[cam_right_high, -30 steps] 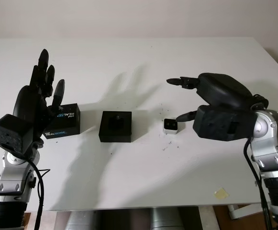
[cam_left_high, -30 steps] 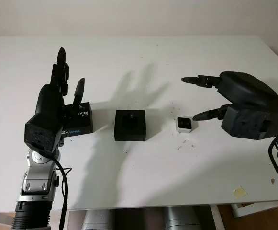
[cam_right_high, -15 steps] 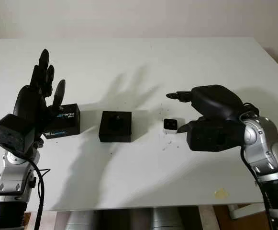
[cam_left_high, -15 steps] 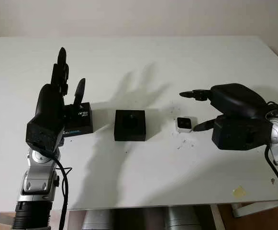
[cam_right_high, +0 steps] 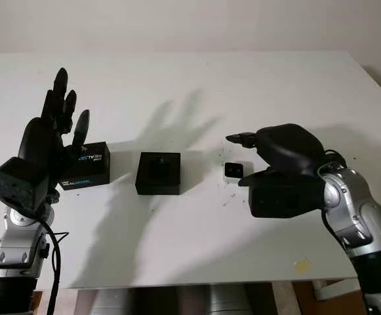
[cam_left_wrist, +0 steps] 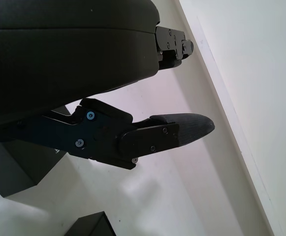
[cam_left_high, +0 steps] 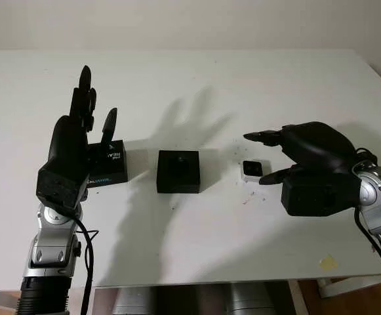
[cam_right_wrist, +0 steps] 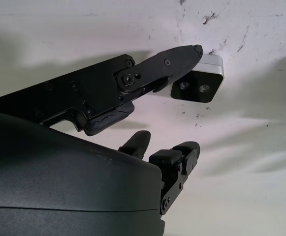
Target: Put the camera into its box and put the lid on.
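On a white table (cam_left_high: 197,243), the robot's right hand (cam_left_high: 288,157) reaches around the small silver-and-black camera (cam_left_high: 252,170), fingers apart on either side of it, nothing gripped. The open black box (cam_left_high: 178,170) sits just left of the camera. Beside the lid (cam_left_high: 108,164), the left hand (cam_left_high: 79,134) is raised, open, holding nothing.
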Controlling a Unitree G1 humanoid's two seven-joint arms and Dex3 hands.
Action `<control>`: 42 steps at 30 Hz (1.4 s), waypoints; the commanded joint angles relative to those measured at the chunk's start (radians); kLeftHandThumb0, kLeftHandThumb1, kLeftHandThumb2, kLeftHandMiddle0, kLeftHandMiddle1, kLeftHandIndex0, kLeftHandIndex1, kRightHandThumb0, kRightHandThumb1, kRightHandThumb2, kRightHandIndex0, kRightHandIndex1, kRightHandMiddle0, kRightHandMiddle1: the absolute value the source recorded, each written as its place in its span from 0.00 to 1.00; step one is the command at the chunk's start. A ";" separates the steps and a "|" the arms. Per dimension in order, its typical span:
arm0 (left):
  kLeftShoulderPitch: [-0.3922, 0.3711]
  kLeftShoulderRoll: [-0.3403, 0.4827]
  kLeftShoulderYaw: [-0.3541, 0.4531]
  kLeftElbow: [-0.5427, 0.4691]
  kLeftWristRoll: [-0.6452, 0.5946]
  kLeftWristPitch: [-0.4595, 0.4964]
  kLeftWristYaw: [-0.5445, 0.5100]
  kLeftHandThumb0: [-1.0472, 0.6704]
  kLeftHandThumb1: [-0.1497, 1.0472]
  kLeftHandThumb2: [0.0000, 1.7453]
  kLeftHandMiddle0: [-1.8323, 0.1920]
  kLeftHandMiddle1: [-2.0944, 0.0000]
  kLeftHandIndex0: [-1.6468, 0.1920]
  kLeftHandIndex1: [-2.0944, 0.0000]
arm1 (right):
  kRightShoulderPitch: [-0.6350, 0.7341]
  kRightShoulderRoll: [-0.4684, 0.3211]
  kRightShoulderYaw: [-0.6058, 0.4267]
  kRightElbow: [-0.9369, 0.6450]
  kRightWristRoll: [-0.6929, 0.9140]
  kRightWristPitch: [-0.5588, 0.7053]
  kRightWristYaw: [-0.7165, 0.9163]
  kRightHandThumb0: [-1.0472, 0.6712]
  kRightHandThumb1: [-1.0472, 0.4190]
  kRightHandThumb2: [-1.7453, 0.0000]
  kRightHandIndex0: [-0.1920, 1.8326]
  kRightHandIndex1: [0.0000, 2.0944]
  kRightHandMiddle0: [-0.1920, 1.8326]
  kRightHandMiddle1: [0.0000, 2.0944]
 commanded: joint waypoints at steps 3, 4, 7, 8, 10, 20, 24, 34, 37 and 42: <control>0.004 -0.003 -0.003 -0.017 0.001 0.001 0.004 0.28 1.00 0.32 0.87 0.97 0.91 0.97 | 0.012 0.004 0.016 0.005 -0.019 -0.025 -0.039 0.19 0.06 0.97 0.05 0.72 0.33 0.04; 0.005 -0.002 -0.005 -0.019 0.005 0.001 0.006 0.28 1.00 0.32 0.87 0.97 0.91 0.97 | 0.012 0.002 0.020 0.009 -0.024 -0.030 -0.046 0.19 0.06 0.97 0.03 0.78 0.34 0.05; 0.008 -0.001 -0.004 -0.019 0.004 -0.005 0.006 0.28 1.00 0.32 0.87 0.97 0.91 0.97 | 0.012 -0.007 0.032 0.018 -0.044 -0.038 -0.055 0.19 0.05 0.97 0.01 0.85 0.34 0.06; 0.009 -0.001 -0.004 -0.019 0.003 -0.004 0.006 0.28 1.00 0.32 0.87 0.97 0.91 0.97 | 0.012 -0.008 0.035 0.020 -0.049 -0.040 -0.056 0.19 0.04 0.97 0.03 0.78 0.34 0.07; 0.010 -0.002 -0.002 -0.023 0.001 0.002 0.008 0.27 1.00 0.32 0.87 0.97 0.91 0.97 | 0.011 -0.007 0.037 0.026 -0.055 -0.044 -0.060 0.19 0.04 0.97 0.05 0.75 0.34 0.08; 0.012 -0.008 -0.007 -0.030 0.000 0.005 0.009 0.27 1.00 0.33 0.87 0.97 0.91 0.97 | 0.002 0.012 0.051 0.081 -0.043 -0.082 -0.088 0.20 0.06 0.97 0.06 0.83 0.22 0.33; 0.012 -0.007 -0.006 -0.026 0.000 0.004 0.012 0.27 1.00 0.33 0.87 0.97 0.91 0.97 | -0.008 0.014 0.068 0.091 -0.061 -0.077 -0.095 0.21 0.05 0.97 0.05 0.80 0.19 0.41; 0.015 -0.010 -0.007 -0.029 0.003 0.011 0.019 0.27 1.00 0.32 0.87 0.97 0.91 0.97 | -0.022 0.026 0.081 0.133 -0.074 -0.105 -0.161 0.25 0.07 0.97 0.00 0.99 0.22 0.48; 0.014 -0.007 -0.008 -0.029 0.005 0.010 0.019 0.27 1.00 0.32 0.87 0.97 0.91 0.97 | -0.026 0.025 0.087 0.145 -0.090 -0.115 -0.199 0.25 0.07 0.97 0.00 1.00 0.24 0.49; 0.015 -0.009 -0.007 -0.032 0.000 0.010 0.018 0.27 1.00 0.32 0.87 0.97 0.91 0.97 | -0.031 0.021 0.096 0.166 -0.120 -0.138 -0.272 0.30 0.06 0.97 0.00 1.00 0.29 0.54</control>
